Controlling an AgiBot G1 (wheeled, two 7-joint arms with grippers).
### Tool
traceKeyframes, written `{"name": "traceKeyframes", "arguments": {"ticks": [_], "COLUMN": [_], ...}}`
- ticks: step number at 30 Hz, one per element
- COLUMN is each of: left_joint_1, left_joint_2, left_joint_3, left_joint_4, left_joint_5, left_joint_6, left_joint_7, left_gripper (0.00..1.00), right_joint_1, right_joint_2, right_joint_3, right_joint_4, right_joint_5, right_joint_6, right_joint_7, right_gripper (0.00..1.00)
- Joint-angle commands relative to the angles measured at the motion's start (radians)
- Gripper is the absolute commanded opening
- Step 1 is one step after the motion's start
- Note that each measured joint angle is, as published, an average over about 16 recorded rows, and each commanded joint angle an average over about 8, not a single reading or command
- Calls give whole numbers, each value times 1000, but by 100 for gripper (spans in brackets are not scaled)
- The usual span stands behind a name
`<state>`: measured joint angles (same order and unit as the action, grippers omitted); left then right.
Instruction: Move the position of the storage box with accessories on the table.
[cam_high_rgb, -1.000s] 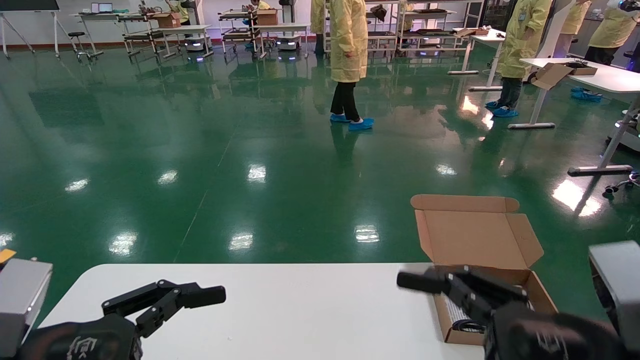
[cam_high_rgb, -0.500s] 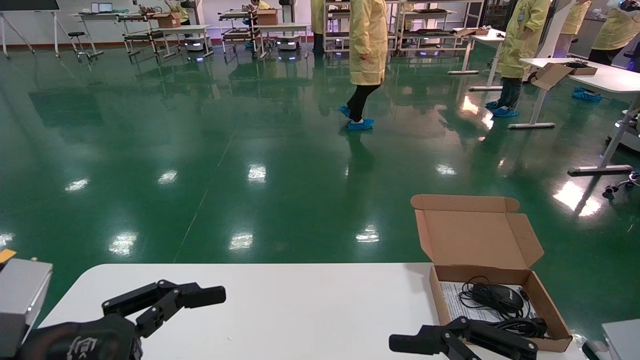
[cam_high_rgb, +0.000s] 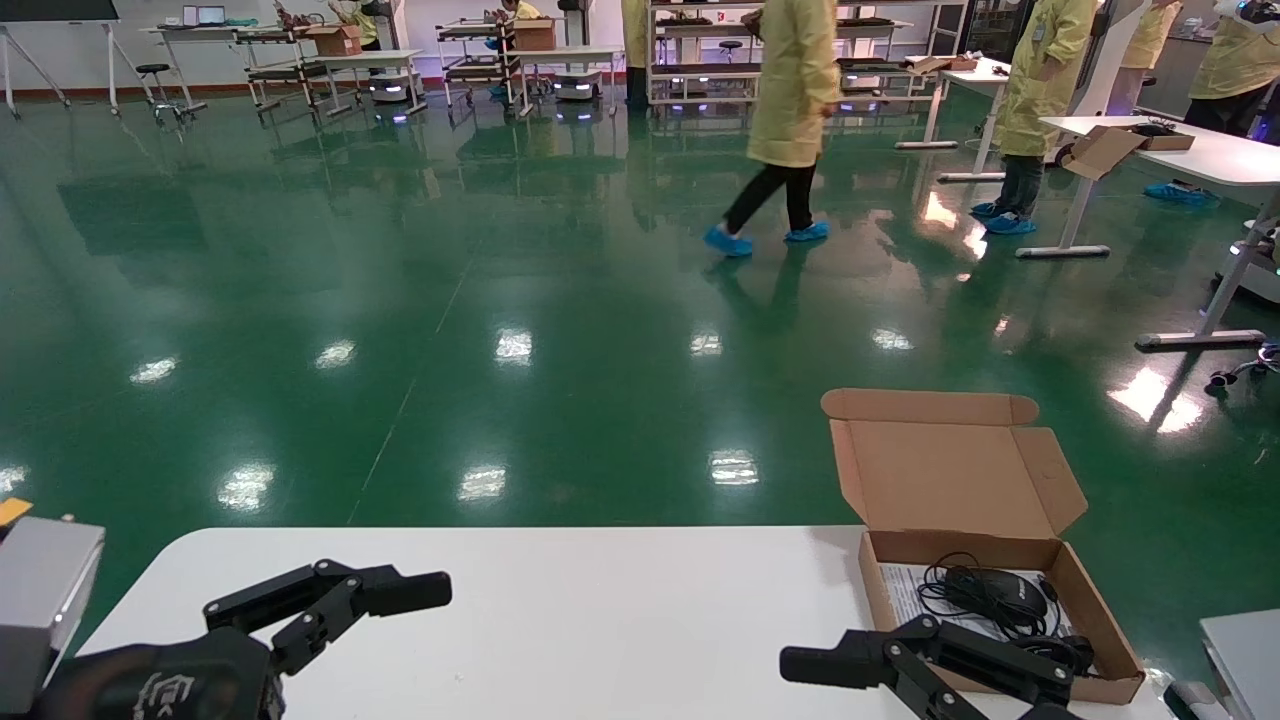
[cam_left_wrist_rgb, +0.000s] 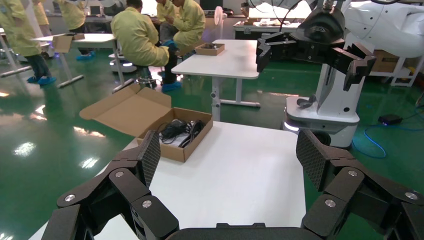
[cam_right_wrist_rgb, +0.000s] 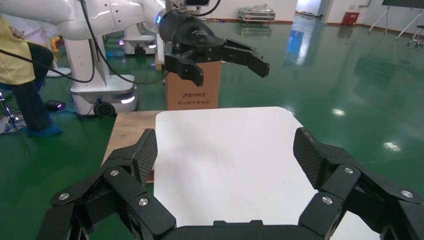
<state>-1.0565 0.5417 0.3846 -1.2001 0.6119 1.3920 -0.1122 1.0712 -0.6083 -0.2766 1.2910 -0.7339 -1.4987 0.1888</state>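
Right claw (cam_high_rgb: 860, 668) hangs high above the near right edge of the table (cam_high_rgb: 600, 600), its fingers spread wide with nothing between them, as its own wrist view shows (cam_right_wrist_rgb: 225, 165). Just beyond and to the right of that claw sits the storage box (cam_high_rgb: 1000, 610), resting at the table's far right corner, its tabbed lid flap standing open and leaning back away from the robot. From the head view the claw's dark linkage overlaps the box's near wall, but the two do not touch. Inside the box lie the accessories: a black mouse (cam_high_rgb: 995, 590) with its black cable (cam_high_rgb: 1040, 650) looped around it, both lying on a white printed sheet (cam_high_rgb: 915, 610) that covers the floor of the box. Left claw (cam_high_rgb: 400, 592) hovers over the near left part of the table, well apart from the box, its fingers likewise held wide apart and empty (cam_left_wrist_rgb: 227, 160); from its wrist view the box (cam_left_wrist_rgb: 172, 135) shows at the far end of the white surface. Between the two claws the table is plain white with rounded corners. Beyond the table stretches a glossy green floor (cam_high_rgb: 400, 300), with people in yellow coats (cam_high_rgb: 795, 90), white desks and shelving carts farther off.
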Motion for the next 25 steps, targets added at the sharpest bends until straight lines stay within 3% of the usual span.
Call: {"name": "traceKeyframes", "arguments": {"ticks": [1, 25], "left_joint_1": [0, 0], "left_joint_2": [0, 0], "left_joint_3": [0, 0], "left_joint_4": [0, 0], "left_joint_5": [0, 0], "left_joint_6": [0, 0], "left_joint_7": [0, 0], "left_gripper": [100, 100], "right_joint_1": [1, 3], "right_joint_2": [-1, -3], "right_joint_3": [-1, -3], "right_joint_4": [-2, -8], "right_joint_5": [1, 4], "right_joint_6": [1, 3], "right_joint_7": [0, -2], "right_gripper": [100, 100]}}
